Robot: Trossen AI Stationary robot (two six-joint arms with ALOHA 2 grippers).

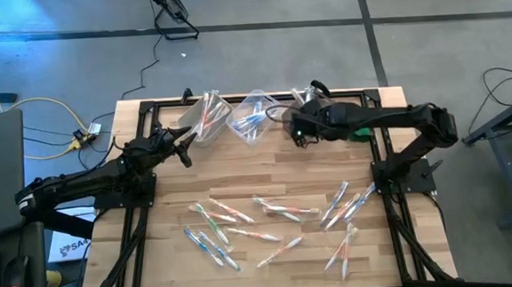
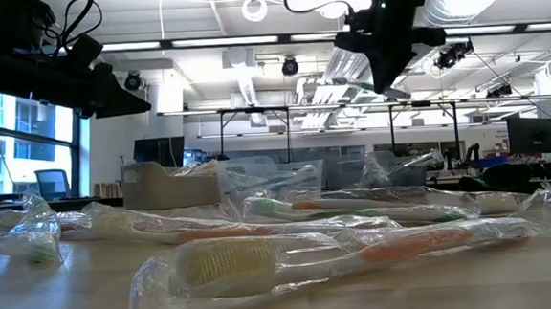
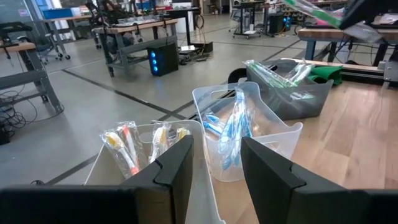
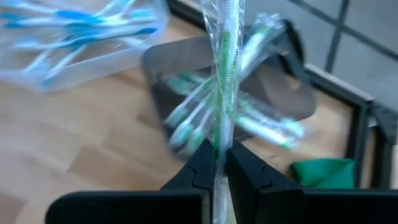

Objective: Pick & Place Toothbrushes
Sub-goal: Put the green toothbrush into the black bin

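Green toothbrush (image 4: 222, 74) runs lengthwise out of the pinching right hand (image 4: 216, 163).

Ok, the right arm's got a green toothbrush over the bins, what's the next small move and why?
Probably open the right tool and let the green toothbrush drop. It hangs pinched above the dark bin that already holds green-handled ones, while the blue ones sit in the clear bin beside it. If it looks off-centre, nudge over the bin first.

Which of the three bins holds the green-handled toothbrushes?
The dark grey bin, at the row's end nearest the right gripper, which is shut on a green toothbrush. The middle bin holds blue ones; the clear bin before the left gripper holds orange ones.
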